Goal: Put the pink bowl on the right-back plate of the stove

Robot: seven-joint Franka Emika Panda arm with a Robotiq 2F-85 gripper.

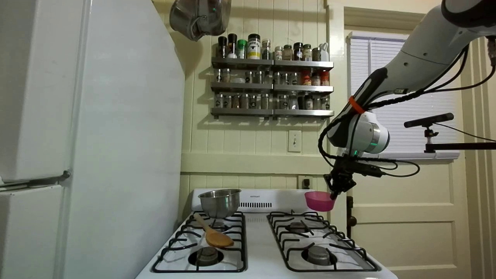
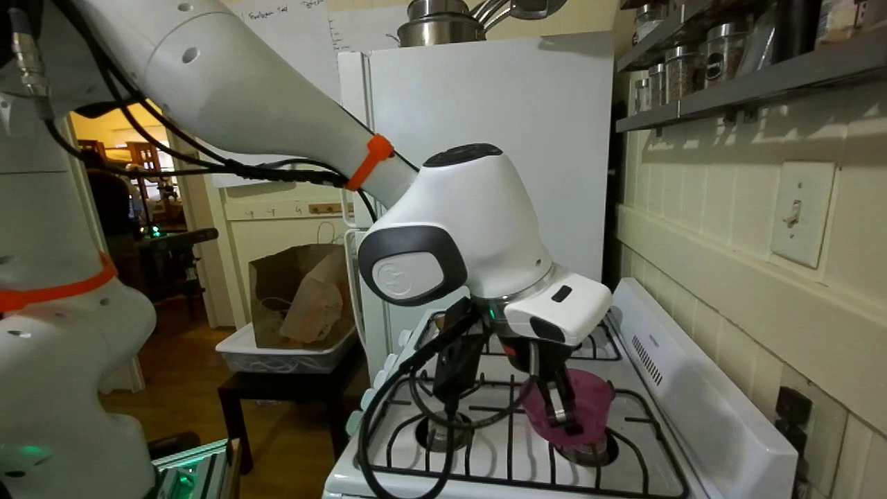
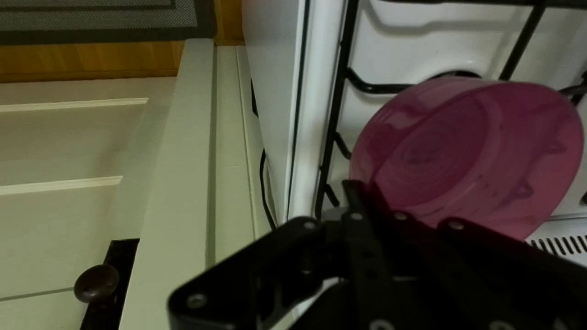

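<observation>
Wooden spoon shown on stove in an exterior view | pink bowl clamped in gripper above stove | refrigerator seen beside stove

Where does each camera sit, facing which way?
An exterior view: before the stove, facing the spice shelves; the arm enters from picture right.
An exterior view: across the stove from the fridge, facing it; the arm fills picture left and centre.
Wrist view: behind the gripper, which shows at bottom, looking down at the pink bowl.
Both exterior views share stove, fridge, gripper and pink bowl.
</observation>
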